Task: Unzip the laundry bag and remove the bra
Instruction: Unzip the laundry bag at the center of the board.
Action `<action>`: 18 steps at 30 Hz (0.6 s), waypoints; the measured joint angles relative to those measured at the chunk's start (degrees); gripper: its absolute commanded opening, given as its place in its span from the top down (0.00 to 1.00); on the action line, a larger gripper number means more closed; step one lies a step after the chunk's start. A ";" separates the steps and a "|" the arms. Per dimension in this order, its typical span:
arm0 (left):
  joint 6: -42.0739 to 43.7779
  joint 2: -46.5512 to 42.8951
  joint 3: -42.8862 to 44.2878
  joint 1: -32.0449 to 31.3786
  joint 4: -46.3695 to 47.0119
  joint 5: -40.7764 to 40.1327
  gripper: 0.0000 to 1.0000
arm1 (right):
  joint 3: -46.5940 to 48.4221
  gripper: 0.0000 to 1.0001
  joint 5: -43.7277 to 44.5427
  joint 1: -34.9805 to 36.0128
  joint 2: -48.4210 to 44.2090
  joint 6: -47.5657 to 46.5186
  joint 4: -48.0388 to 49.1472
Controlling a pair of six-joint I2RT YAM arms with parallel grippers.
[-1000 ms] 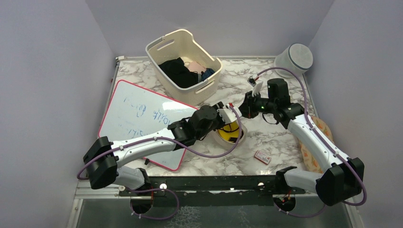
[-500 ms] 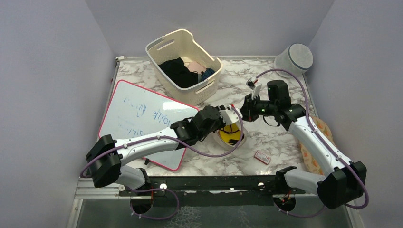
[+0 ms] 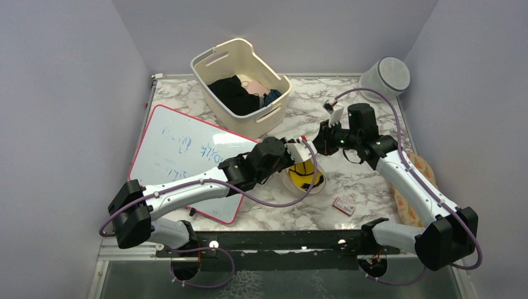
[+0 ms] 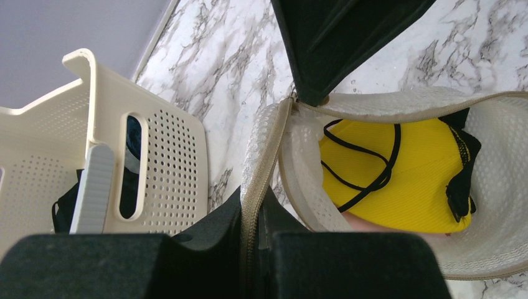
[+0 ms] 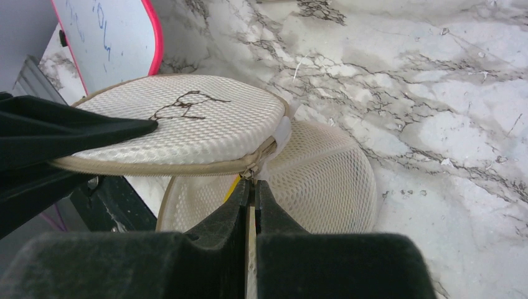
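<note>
The cream mesh laundry bag (image 3: 311, 182) stands at mid table, unzipped most of the way round. Its flat lid (image 5: 187, 121), with the dark bra outline, is lifted. Inside lies a yellow bra (image 4: 398, 180) with black straps, also visible from above (image 3: 303, 176). My left gripper (image 4: 256, 199) is shut on the zipper edge of the lid, and from above it (image 3: 297, 151) is at the bag's far-left rim. My right gripper (image 5: 252, 187) is shut on the zipper pull at the lid's edge, and from above it (image 3: 319, 141) is just behind the bag.
A cream slotted basket (image 3: 215, 62) with dark clothes stands behind the bag, close to my left gripper. A red-framed whiteboard (image 3: 180, 156) lies left. A white-grey cylinder (image 3: 385, 78) is at the back right. A small red box (image 3: 344, 205) and an orange cloth (image 3: 416, 187) lie right.
</note>
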 measured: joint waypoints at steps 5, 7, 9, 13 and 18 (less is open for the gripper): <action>0.20 -1.05 -0.02 0.00 0.02 1.36 1.00 | 0.17 0.98 -0.13 0.02 2.75 0.17 2.58; 0.31 -1.07 -0.20 0.00 0.00 1.64 1.00 | 0.15 0.96 -0.39 0.07 3.82 0.31 3.56; 0.33 -1.07 -0.42 0.00 -0.02 1.95 1.00 | 0.17 0.93 -0.68 0.13 4.39 0.42 4.07; 0.31 -1.20 -0.44 0.00 -0.04 2.16 1.00 | 1.05 0.69 -0.70 0.11 4.63 -0.13 2.93; 0.31 -2.38 -0.44 -0.02 0.04 2.25 1.00 | 0.87 0.34 1.57 -0.07 0.79 -1.84 1.03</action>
